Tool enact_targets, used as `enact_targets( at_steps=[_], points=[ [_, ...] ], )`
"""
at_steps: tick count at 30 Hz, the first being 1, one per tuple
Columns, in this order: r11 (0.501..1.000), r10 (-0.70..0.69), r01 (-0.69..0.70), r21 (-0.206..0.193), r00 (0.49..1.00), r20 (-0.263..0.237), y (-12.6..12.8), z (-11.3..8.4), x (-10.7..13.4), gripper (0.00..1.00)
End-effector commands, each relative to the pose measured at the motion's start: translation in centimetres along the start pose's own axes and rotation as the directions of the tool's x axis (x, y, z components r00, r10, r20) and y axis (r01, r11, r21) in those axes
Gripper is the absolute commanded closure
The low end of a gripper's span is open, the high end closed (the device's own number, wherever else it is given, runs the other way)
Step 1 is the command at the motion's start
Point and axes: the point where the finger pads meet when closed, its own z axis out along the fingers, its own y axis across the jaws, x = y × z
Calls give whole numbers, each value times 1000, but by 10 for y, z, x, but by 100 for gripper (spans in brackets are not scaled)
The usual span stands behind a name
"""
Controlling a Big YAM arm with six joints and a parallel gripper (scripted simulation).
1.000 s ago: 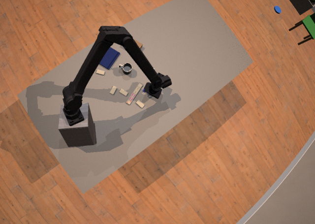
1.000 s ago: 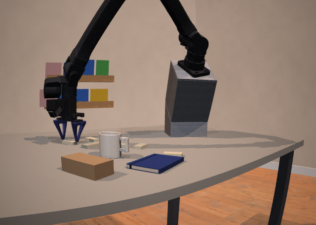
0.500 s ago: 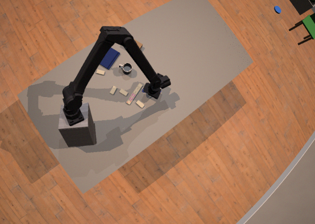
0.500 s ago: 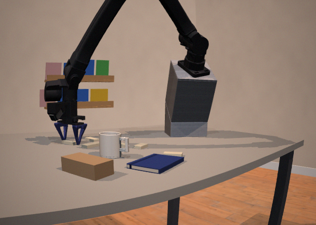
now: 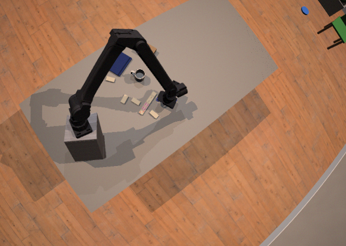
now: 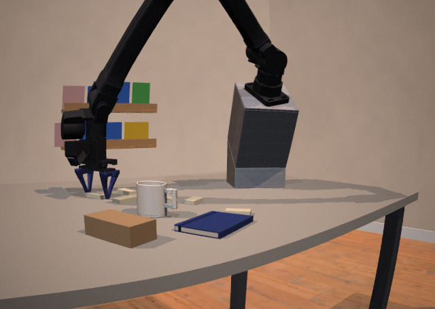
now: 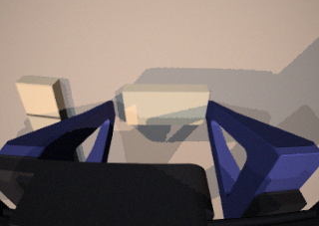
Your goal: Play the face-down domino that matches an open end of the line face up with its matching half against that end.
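Note:
The line of dominoes (image 5: 144, 108) (image 6: 122, 199) (image 7: 37, 98) lies flat, face up, with pink pips towards its lower end in the top view; its upper end half looks blank. My gripper (image 5: 167, 99) (image 6: 97, 195) (image 7: 160, 108) is open, pointing down low over the table beside that end. Its fingertips stand at the two short ends of a plain-backed domino (image 7: 174, 104) (image 6: 92, 195), with narrow gaps or contact that I cannot tell apart. The gripper hides this domino in the top view. Other face-down dominoes (image 5: 153, 114) (image 5: 135, 101) (image 5: 124, 99) (image 5: 110, 79) lie around the line.
A mug (image 5: 139, 74) (image 6: 151, 198) stands between the line and the blue notebook (image 5: 120, 64) (image 6: 215, 223). A brown block (image 5: 152, 50) (image 6: 119, 227) lies farther back, partly behind the arm in the top view. The arm's pedestal (image 5: 85, 148) (image 6: 263, 137) stands at the other end.

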Motion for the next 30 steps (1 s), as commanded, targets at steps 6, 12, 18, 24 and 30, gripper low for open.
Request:
enact_targets(
  at_steps=[6,12,18,24,30],
  points=[
    [1000,-15,14,22,999,32,-9,-2,-20,28],
    [1000,-15,14,22,999,32,-9,-2,-20,28],
    [1000,-11,10,17,1000,26,-7,-3,-15,28],
    [1000,-16,15,22,999,35,-9,-3,-21,28],
    [1000,-5,5,12,1000,15,-6,-4,-9,49]
  ],
)
